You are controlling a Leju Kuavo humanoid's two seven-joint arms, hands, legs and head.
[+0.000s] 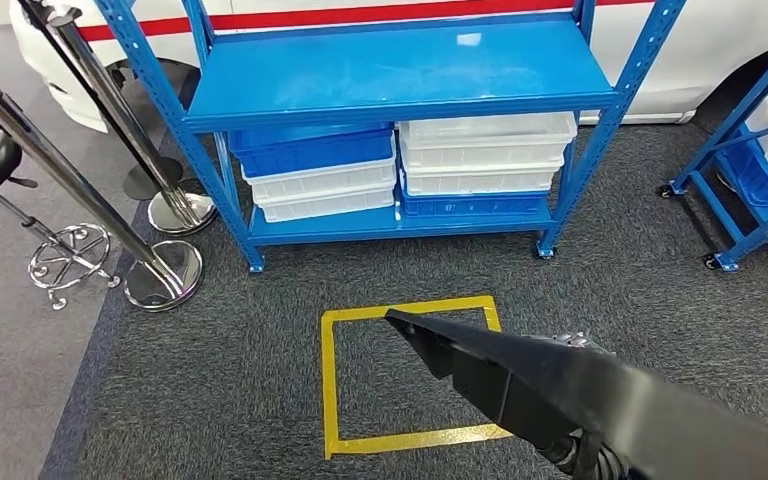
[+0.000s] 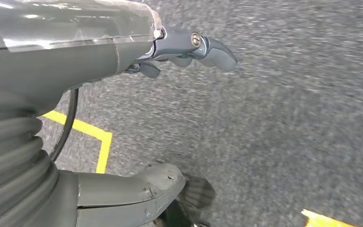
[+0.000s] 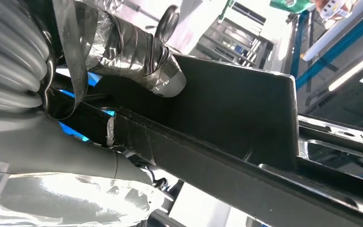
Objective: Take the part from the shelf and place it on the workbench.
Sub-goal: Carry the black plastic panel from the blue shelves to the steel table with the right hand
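- Head view: a long black part [image 1: 560, 385] juts in from 5 o'clock over the yellow floor square [image 1: 332, 385]; blue shelf [image 1: 400, 75] at 12 o'clock.
- Left wrist view: left hand [image 2: 123, 118] empty above carpet, fingers [image 2: 217, 52] apart.
- Right wrist view: right hand [image 3: 99, 94] grips the part, taped fingers [image 3: 142, 52] across it.
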